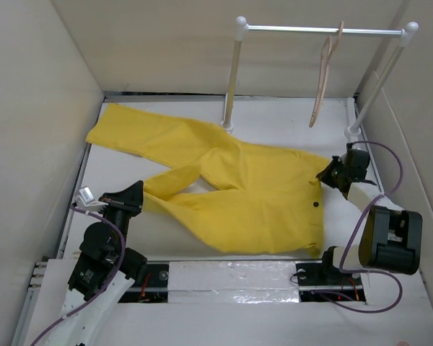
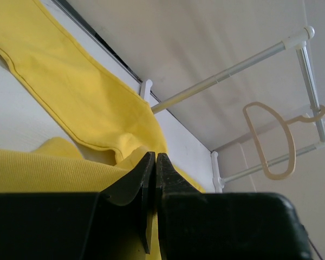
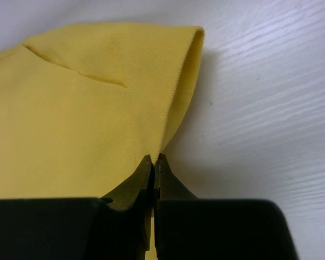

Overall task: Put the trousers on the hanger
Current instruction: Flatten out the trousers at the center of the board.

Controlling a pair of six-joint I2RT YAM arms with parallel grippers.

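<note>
The trousers [image 1: 238,191] are of a bright yellow soft cloth and they lie spread out on the white table [image 1: 274,122]. The waistband is at the right side and the two long legs go to the left. The far leg lies straight and reaches toward the back left corner. The near leg is more crumpled and ends at the front left. A small dark button [image 1: 315,205] sits close to the waistband. From the right wrist the cloth shows a fine diagonal weave, one short stitched seam and a rounded folded edge. From the left wrist the far leg shows a hem with a stitched line along it.

The right gripper [image 3: 153,160] has its fingers pressed together on the corner of the waistband, and the cloth is drawn to a point between the tips. The left gripper [image 2: 154,157] is also closed, at the end of the near leg, with a thin strip of yellow showing in the slit between its fingers.

The hanger [image 1: 323,79] is thin and pale beige. It hangs by its hook on the white rail [image 1: 296,29] at the back right, apart from the trousers. The left post [image 1: 232,79] of the rail stands just at the far edge of the cloth.
</note>
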